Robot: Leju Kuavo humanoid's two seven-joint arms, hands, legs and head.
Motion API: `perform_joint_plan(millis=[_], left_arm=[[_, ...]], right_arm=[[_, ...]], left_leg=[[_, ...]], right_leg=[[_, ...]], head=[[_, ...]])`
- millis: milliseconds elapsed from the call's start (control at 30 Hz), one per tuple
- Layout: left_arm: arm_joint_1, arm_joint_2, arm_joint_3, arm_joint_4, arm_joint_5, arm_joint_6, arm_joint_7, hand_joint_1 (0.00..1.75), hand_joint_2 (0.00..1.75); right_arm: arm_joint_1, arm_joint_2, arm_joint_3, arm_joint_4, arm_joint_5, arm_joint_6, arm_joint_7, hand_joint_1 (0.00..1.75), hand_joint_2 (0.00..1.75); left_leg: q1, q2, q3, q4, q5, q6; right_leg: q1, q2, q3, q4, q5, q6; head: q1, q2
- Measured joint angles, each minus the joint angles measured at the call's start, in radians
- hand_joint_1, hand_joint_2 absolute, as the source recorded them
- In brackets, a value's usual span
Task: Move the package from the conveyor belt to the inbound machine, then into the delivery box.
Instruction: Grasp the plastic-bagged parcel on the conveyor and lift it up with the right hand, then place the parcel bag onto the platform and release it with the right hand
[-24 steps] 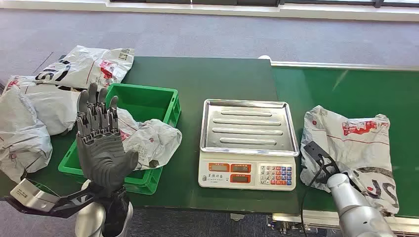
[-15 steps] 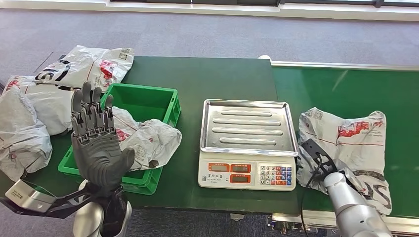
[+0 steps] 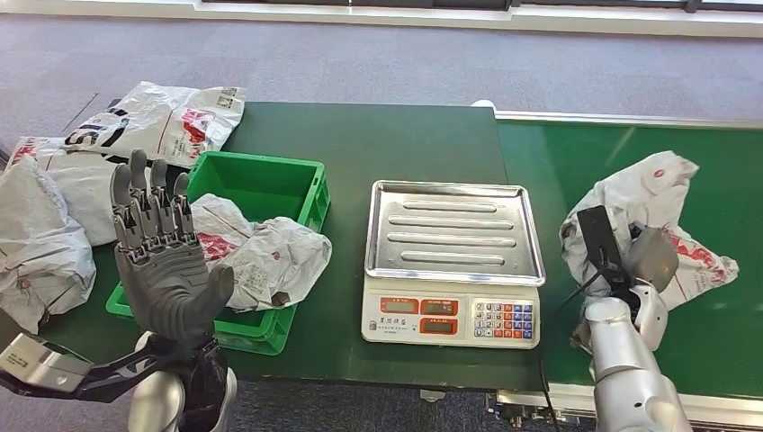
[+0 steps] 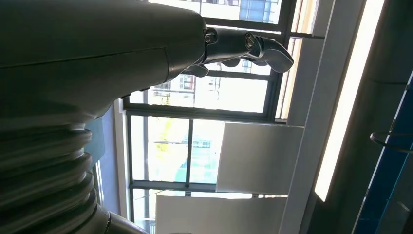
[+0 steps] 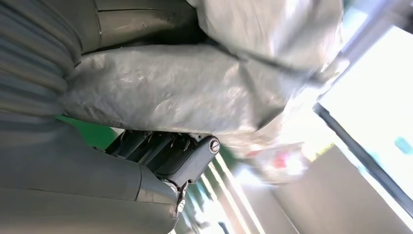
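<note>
Your right hand [image 3: 650, 261] gripped one package [image 3: 661, 193] over the conveyor belt [image 3: 630, 153]; left hand [image 3: 166, 270] spread, holding nothing; apparently four bags [image 3: 171, 112] lay leftward.

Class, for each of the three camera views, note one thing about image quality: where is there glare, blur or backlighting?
Head view: evenly lit and sharp, soft sheen on the scale's steel tray. Left wrist view: bright windows backlight the left hand, leaving it dark. Right wrist view: the package is sharp close by, but its far end smears into blur and overexposed window light.
</note>
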Motion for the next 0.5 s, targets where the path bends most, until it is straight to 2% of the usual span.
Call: perform_joint_plan(millis=[67,100,333,433,500], left_arm=[[-0.002,0.0,-0.006,0.01,-0.002,0.0,0.0,0.0,1.75],[-0.003,0.0,-0.008,0.015,-0.002,0.0,0.001,0.0,1.75],[-0.01,0.0,-0.021,0.041,-0.002,-0.008,0.001,0.0,1.75],[-0.015,0.0,-0.027,0.057,-0.003,-0.021,0.001,0.0,1.75],[-0.021,0.001,-0.028,0.067,-0.002,-0.028,0.001,0.0,1.75]], right_arm=[[0.023,0.05,-0.017,-0.151,-0.028,-0.008,-0.098,1.75,1.75],[0.032,0.069,-0.022,-0.21,-0.036,-0.008,-0.122,1.75,1.75],[0.085,0.155,-0.04,-0.486,-0.077,-0.008,-0.205,1.75,1.75],[0.108,0.178,-0.004,-0.563,-0.093,-0.007,-0.172,1.75,1.75],[0.115,0.181,0.064,-0.57,-0.105,0.02,-0.125,1.75,1.75]], left_leg=[[0.0,0.001,0.0,0.0,0.0,0.0],[0.0,0.001,0.0,0.0,0.0,0.0],[0.0,0.002,-0.001,0.0,0.0,0.0],[0.0,0.003,-0.001,0.0,0.0,0.0],[0.0,0.004,-0.001,0.0,0.0,0.0]], right_leg=[[0.0,0.001,-0.001,0.0,0.0,0.0],[0.0,0.001,-0.001,0.0,0.0,0.0],[-0.001,0.001,-0.001,0.0,0.0,-0.001],[-0.001,0.001,-0.001,0.0,0.0,-0.001],[-0.001,0.003,-0.002,0.0,0.0,-0.001]], head=[[0.0,0.0],[0.0,0.0],[0.0,0.0],[0.0,0.0],[0.0,0.0]])
